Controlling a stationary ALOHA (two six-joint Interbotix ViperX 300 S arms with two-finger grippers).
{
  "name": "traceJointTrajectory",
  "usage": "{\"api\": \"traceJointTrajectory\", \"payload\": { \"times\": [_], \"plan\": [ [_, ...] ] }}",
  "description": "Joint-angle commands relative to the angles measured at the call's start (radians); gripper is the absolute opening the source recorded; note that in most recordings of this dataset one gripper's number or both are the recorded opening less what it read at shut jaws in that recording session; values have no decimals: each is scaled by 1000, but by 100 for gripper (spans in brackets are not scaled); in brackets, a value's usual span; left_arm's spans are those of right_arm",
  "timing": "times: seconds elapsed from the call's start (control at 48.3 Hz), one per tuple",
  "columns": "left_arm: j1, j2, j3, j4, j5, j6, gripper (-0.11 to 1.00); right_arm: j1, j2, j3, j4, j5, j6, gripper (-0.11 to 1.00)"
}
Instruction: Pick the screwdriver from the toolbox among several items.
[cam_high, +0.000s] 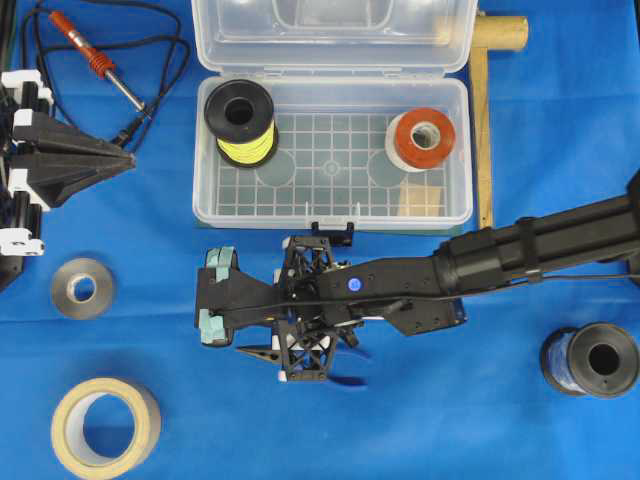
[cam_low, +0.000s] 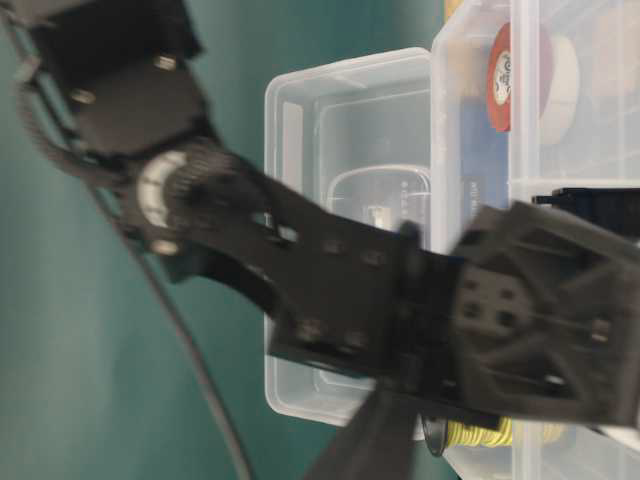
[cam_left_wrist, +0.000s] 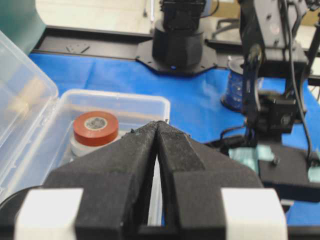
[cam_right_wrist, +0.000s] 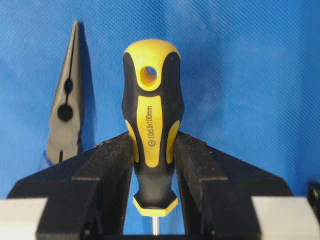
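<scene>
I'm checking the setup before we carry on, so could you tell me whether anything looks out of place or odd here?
Nothing looks spilled or damaged. The screwdriver is outside the toolbox, clamped in the right gripper over the blue cloth, beside the pliers. The soldering iron lies loose with its cord near the shut left gripper.

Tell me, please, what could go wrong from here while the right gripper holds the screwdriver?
The right gripper clamps the screwdriver only across its rounded handle, so it might twist or slip. The pliers lie close beside it on the cloth and might get bumped when it is set down.
</scene>
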Motion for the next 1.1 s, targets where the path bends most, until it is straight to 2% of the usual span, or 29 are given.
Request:
{"api": "traceJointTrajectory", "payload": {
  "times": [0.0,0.145,0.414,0.497,0.58,0.642,0.828,0.952,1.077],
  "plan": [
    [2,5,-11,-2,-5,2,0,-2,-6,-23,12,-28,3,25],
    [2,5,-11,-2,-5,3,0,-3,8,-21,43,-26,0,25],
    [3,5,-11,-2,-5,2,0,-21,2,-25,57,31,11,27],
    [3,5,-11,-2,-5,2,0,-28,-25,-25,48,83,20,49],
    [3,5,-11,-2,-5,2,0,-31,-75,-23,17,127,25,72],
    [3,5,-11,-2,-5,2,0,-32,-126,-17,-17,146,25,83],
    [3,5,-9,-2,-5,0,0,-32,-328,52,-121,155,41,79],
    [3,5,-9,-2,-5,-2,0,-31,-491,183,-204,106,71,79],
    [2,5,-6,-2,-5,-8,0,-29,-652,364,-253,-34,117,79]
  ]
}}
